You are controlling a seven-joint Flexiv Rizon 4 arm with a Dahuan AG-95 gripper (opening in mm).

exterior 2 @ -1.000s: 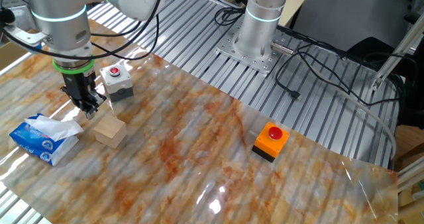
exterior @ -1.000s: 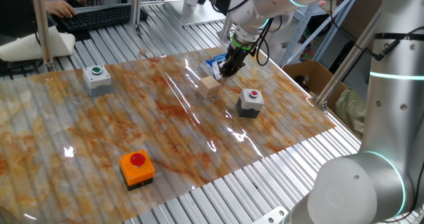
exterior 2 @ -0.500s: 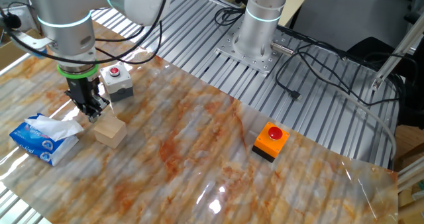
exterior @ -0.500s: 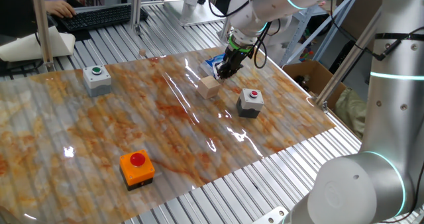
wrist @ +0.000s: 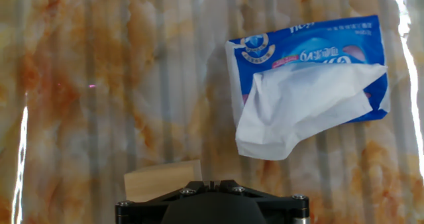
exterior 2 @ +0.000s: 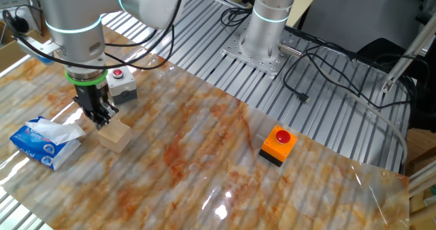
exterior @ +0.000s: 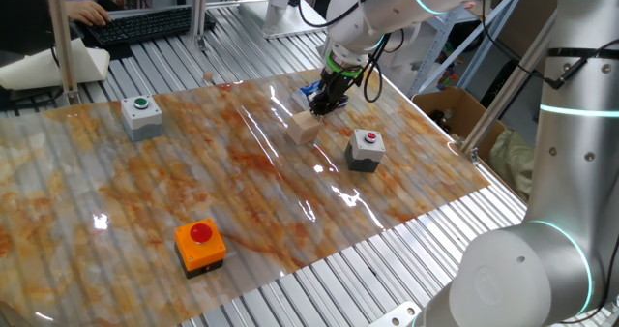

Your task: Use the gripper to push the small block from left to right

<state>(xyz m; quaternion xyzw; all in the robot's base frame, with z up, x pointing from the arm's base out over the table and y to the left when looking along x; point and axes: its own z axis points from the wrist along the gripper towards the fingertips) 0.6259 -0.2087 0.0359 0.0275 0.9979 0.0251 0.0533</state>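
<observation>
The small block [exterior: 306, 129] is a plain tan wooden cube on the marbled table sheet; it also shows in the other fixed view [exterior 2: 114, 135] and at the bottom of the hand view [wrist: 162, 181]. My gripper [exterior: 320, 107], black with a green ring, hangs just behind the block with its jaws shut and empty. In the other fixed view the gripper [exterior 2: 102, 120] has its tip low at the block's upper left edge. I cannot tell whether they touch. In the hand view the gripper [wrist: 212, 183] covers part of the block.
A blue tissue pack [exterior 2: 44, 143] lies beside the gripper, away from the block, and shows at the upper right of the hand view [wrist: 311, 71]. A grey box with a red button [exterior: 366, 148] stands close by. A grey box with a green button [exterior: 142, 115] and an orange box [exterior: 200, 245] stand farther off.
My gripper has moved sideways from over the tissue pack's edge up to the block. The block has moved slightly.
</observation>
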